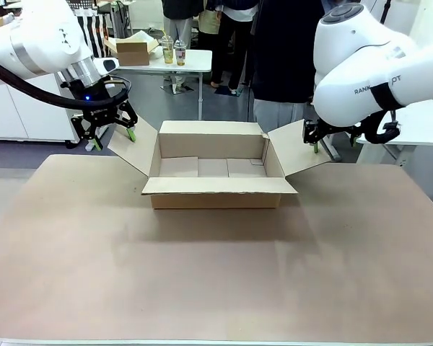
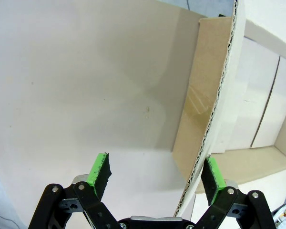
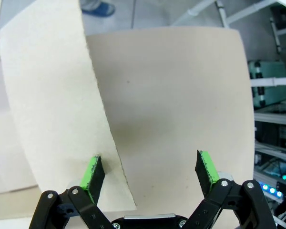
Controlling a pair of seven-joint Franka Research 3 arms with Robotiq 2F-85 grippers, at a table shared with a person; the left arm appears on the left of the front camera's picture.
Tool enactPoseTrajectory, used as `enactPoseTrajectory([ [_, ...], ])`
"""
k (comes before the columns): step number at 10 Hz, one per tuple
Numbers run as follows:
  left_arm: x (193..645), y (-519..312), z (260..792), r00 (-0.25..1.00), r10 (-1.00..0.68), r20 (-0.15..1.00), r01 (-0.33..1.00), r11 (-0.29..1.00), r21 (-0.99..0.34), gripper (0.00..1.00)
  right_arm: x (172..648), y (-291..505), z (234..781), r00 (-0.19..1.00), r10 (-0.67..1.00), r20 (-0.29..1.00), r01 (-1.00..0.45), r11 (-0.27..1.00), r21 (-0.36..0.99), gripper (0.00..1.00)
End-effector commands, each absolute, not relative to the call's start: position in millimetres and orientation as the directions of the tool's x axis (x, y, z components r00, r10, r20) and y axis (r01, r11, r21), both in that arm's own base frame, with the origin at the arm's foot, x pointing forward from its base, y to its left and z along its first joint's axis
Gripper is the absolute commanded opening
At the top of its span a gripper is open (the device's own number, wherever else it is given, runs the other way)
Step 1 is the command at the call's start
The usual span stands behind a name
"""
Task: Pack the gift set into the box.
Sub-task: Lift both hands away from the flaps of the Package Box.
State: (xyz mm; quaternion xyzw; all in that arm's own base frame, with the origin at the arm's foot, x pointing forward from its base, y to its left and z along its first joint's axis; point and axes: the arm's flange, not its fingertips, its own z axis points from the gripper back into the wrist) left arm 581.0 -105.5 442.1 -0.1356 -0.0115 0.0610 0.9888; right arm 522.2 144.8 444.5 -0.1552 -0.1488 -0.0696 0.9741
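The box (image 1: 216, 200) stands open at the middle of the table's far edge with all four flaps spread and nothing inside it. My left gripper (image 1: 114, 140) is open at the box's left flap (image 1: 133, 148). In the left wrist view that flap's corrugated edge (image 2: 214, 105) runs between the fingers of the left gripper (image 2: 156, 167), close to the right pad. My right gripper (image 1: 332, 138) is open at the right flap (image 1: 296, 148). The right wrist view shows this flap (image 3: 52, 95) passing beside the left pad of the right gripper (image 3: 149, 166). The gift set is out of view.
The brown table top (image 1: 216, 274) stretches wide in front of the box. A person (image 1: 281, 72) stands at the far side behind the box. Farther back, a white table holds a small carton (image 1: 133, 49) and bottles (image 1: 173, 50).
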Motion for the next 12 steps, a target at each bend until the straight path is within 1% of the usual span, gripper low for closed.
enactPoseTrajectory([
  [1, 580.0, -104.6, 443.3, 0.990, 0.140, 0.014, -0.132, 0.959, -0.251, 1.00, 523.5, 144.3, 448.9, 0.946, -0.078, 0.316, 0.179, 0.936, -0.304, 1.00],
  [12, 580.0, -104.6, 443.3, 0.990, 0.140, 0.014, -0.132, 0.959, -0.251, 1.00, 523.5, 144.3, 448.9, 0.946, -0.078, 0.316, 0.179, 0.936, -0.304, 1.00],
])
